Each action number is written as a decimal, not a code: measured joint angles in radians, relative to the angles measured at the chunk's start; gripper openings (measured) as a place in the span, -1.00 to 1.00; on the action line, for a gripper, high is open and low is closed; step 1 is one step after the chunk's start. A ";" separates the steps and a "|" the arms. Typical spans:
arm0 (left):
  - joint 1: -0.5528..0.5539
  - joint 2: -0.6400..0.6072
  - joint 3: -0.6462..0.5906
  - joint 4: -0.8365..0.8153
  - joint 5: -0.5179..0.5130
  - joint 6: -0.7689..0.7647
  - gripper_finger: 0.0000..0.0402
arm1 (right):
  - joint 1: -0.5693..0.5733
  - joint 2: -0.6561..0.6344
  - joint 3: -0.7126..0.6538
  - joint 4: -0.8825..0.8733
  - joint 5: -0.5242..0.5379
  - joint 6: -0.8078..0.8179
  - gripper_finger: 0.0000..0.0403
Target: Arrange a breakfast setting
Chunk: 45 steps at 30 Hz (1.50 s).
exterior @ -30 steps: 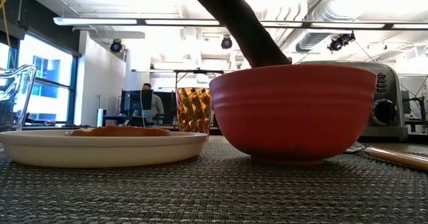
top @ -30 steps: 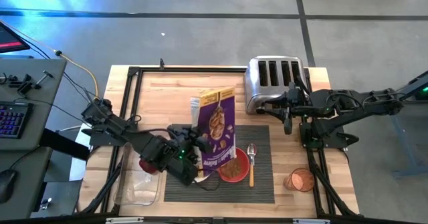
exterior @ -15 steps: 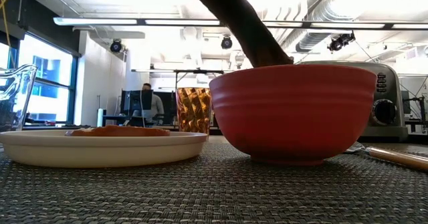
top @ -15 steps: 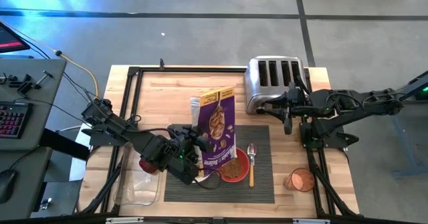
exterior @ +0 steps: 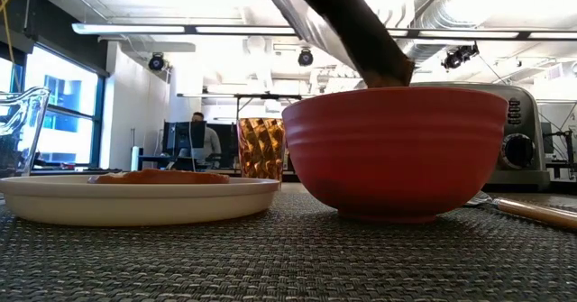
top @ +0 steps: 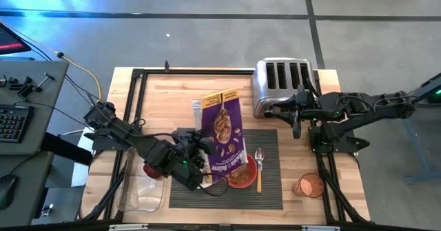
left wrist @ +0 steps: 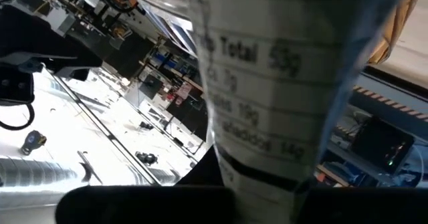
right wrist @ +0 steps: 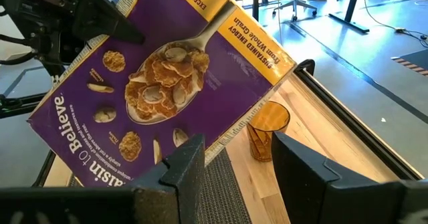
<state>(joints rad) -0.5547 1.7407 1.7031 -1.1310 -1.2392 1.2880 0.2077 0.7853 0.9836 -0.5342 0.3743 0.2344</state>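
A purple cereal box [top: 224,136] hangs tilted over the red bowl [top: 241,176], and its lower end [exterior: 379,63] dips to the bowl's rim. Brown flakes lie in the bowl. My left gripper [top: 198,154] is shut on the box from the left. The bowl [exterior: 397,149] and a white plate [exterior: 135,198] with a bagel half [exterior: 162,177] stand on the dark ribbed mat [top: 269,189]. The wooden-handled spoon [top: 260,169] lies right of the bowl. My right gripper [top: 298,121] waits open beside the toaster, touching nothing. My left gripper holds the cereal box at its left long edge, coming level from the table's left. One finger lies on the purple front face [right wrist: 117,25]; the other is hidden behind the box. The printed side panel [left wrist: 267,83] fills the wrist view. The box is lifted clear and tilted.
A chrome toaster [top: 282,86] stands at the far right of the table. An amber glass [top: 308,185] stands right of the mat. A clear tray [top: 141,189] sits at the near left, with a dark red fruit [top: 153,170] by it.
My left gripper has rolled at the wrist while staying in place. The cereal box has turned with it: its far end has swung a little toward the table's left, and its lower end has shifted across the bowl's rim.
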 joint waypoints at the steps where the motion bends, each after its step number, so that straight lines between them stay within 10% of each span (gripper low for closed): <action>1: -0.004 -0.002 0.000 -0.013 0.000 -0.014 -1.00 | 0.000 0.000 0.000 0.000 0.000 0.000 -0.24; 45: -0.043 -0.005 0.000 -0.212 -0.008 -0.715 -1.00 | 0.000 0.000 0.000 0.000 0.000 0.000 -0.24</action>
<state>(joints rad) -0.5976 1.7355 1.7031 -1.3430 -1.2469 0.5733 0.2077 0.7850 0.9836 -0.5343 0.3743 0.2344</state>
